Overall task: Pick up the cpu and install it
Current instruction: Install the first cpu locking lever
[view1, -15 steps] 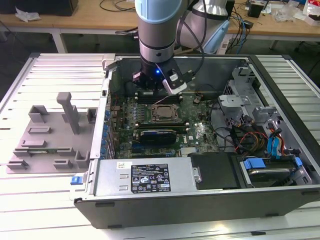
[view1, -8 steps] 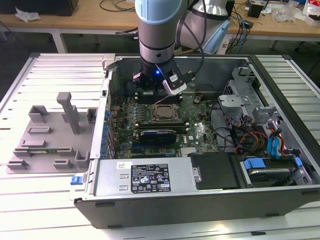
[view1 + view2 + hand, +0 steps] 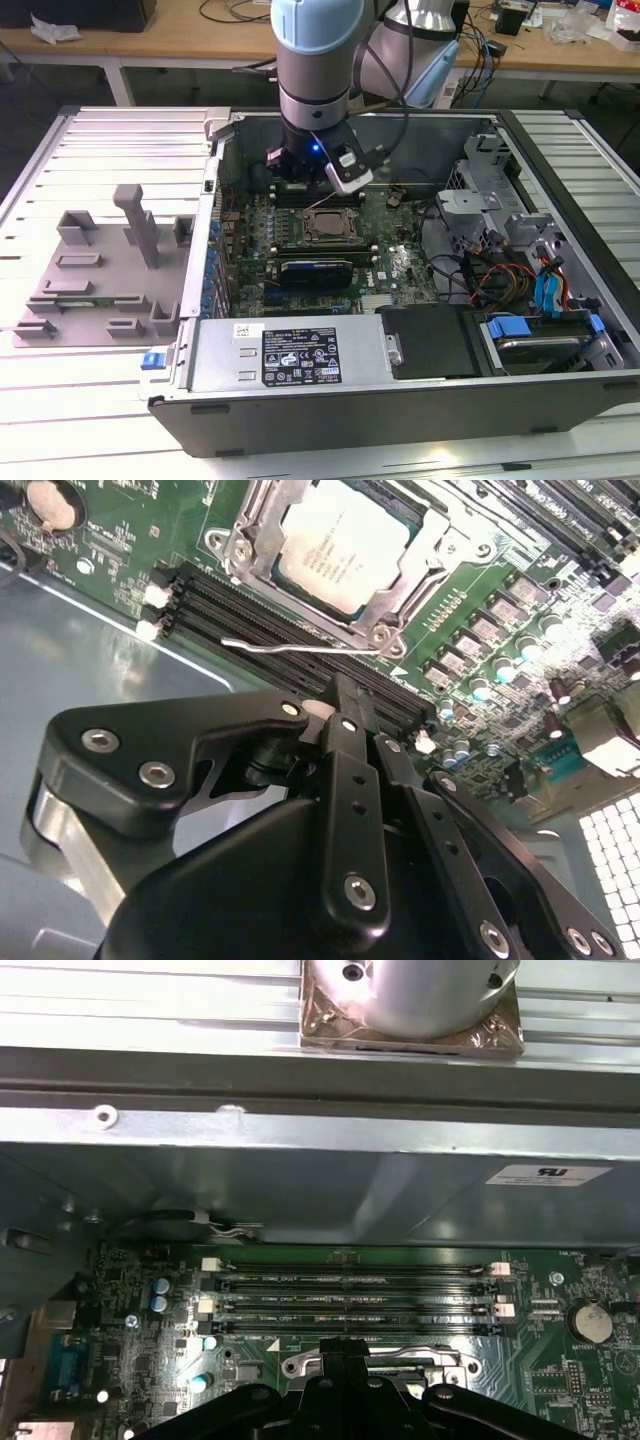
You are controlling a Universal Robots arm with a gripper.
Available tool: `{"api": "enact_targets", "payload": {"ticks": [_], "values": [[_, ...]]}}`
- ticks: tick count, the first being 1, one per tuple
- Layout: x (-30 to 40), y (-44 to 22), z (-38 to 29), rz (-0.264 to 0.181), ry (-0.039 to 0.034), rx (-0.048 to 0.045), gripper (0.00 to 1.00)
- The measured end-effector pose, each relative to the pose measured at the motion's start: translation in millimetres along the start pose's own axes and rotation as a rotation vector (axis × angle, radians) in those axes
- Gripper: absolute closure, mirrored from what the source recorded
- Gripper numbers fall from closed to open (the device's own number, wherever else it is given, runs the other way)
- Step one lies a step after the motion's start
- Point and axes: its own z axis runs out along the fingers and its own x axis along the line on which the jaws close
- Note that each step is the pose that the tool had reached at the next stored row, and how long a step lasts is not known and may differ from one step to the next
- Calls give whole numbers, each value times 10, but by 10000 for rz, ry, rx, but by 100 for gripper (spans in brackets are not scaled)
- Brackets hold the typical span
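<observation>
Exterior view first: the pale blue and grey robot arm reaches down into the open black and silver computer case (image 3: pixel 560 150) that lies on the slatted metal counter (image 3: pixel 110 135), and its black gripper (image 3: pixel 300 165) hangs over the memory slots at the far edge of the green motherboard (image 3: pixel 400 265). Just nearer the camera than the gripper, the square metal socket frame (image 3: pixel 327 227) sits in the middle of the board. A grey plastic tray with upright blocks (image 3: pixel 100 275) rests on the counter towards the exterior view's left, well apart from the arm.

Second wrist view: the small flat square cpu with its silver-grey metal top (image 3: pixel 343 545) lies flat inside the socket frame (image 3: pixel 385 605), already seated from the look of it. A thin wire lever (image 3: pixel 300 647) runs along the frame's near side, between the cpu and the black fingers (image 3: pixel 343 705). The fingers are pressed together to a narrow tip with nothing between them, and they stand beside the socket, over the dark memory slots (image 3: pixel 215 605), apart from the chip. The cpu lies ahead of the fingertip, beyond the lever.

First wrist view: the clenched fingers (image 3: pixel 342 1360) sit at the edge of the socket frame (image 3: pixel 300 1365), with the row of long memory slots (image 3: pixel 350 1295) beyond and the grey case wall (image 3: pixel 300 1175) behind those.
</observation>
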Motion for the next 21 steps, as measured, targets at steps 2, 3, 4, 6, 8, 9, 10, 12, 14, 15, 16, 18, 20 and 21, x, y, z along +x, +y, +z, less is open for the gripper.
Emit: {"api": "enact_targets", "payload": {"ticks": [2, 3, 4, 6, 8, 9, 10, 12, 14, 15, 16, 18, 20, 21], "values": [[-14, -4, 15, 120, -33, 6, 89], [-21, -6, 22, 194, -56, 10, 89], [-27, -7, 26, 259, -74, 15, 89], [-49, -2, 43, 404, -116, 35, 89], [-81, 23, 69, 458, -110, 244, 89], [-92, 35, 81, 468, -101, 312, 89], [-101, 45, 92, 481, -103, 321, 89], [-111, 70, 107, 502, -106, 330, 89], [-126, 89, 127, 523, -104, 379, 89], [-131, 87, 132, 544, -102, 408, 89], [-144, 86, 145, 585, -98, 439, 89], [-167, 96, 176, 696, -96, 484, 89], [-170, 110, 191, 827, -114, 517, 89], [-170, 111, 190, 833, -115, 525, 89]]}}
